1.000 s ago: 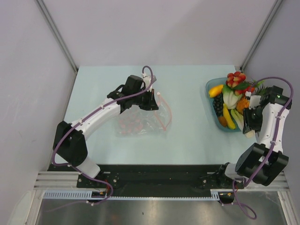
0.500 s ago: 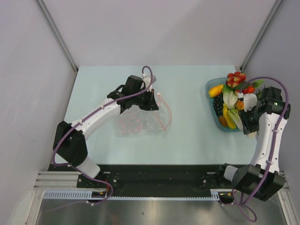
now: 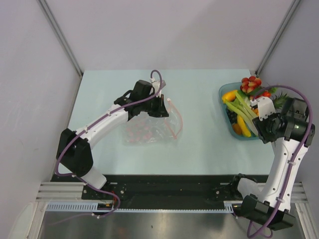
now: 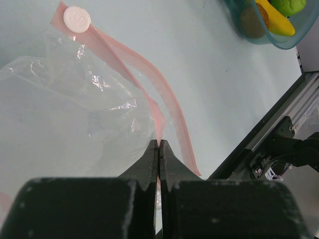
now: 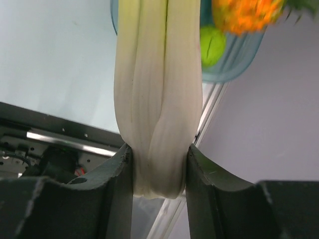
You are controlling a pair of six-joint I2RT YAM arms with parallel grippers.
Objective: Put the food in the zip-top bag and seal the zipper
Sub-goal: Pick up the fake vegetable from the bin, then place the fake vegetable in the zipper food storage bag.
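The clear zip-top bag [image 3: 149,132] lies flat on the table's left half, its pink-red zipper [image 3: 175,119] along the right edge. My left gripper [image 4: 159,144] is shut on one lip of the zipper [image 4: 144,69], holding the mouth of the bag [image 4: 75,114] parted. My right gripper [image 5: 159,154] is shut on the pale base of the green stalks [image 5: 159,74]. In the top view the stalks [image 3: 239,110] slant over the teal bowl [image 3: 223,89], across the remaining food. Strawberries [image 3: 250,83] and a banana [image 3: 243,127] stay in the bowl.
A white slider tab [image 4: 77,19] sits at the zipper's far end. The bowl [image 5: 234,64] stands close to the table's right edge, with a green ball [image 5: 212,45] inside. Grey walls close in left, right and back. A black rail [image 3: 164,191] runs along the near edge.
My right arm has risen and swung outward, lifting the green stalks out of the bowl's pile. The left arm and the bag have not moved.
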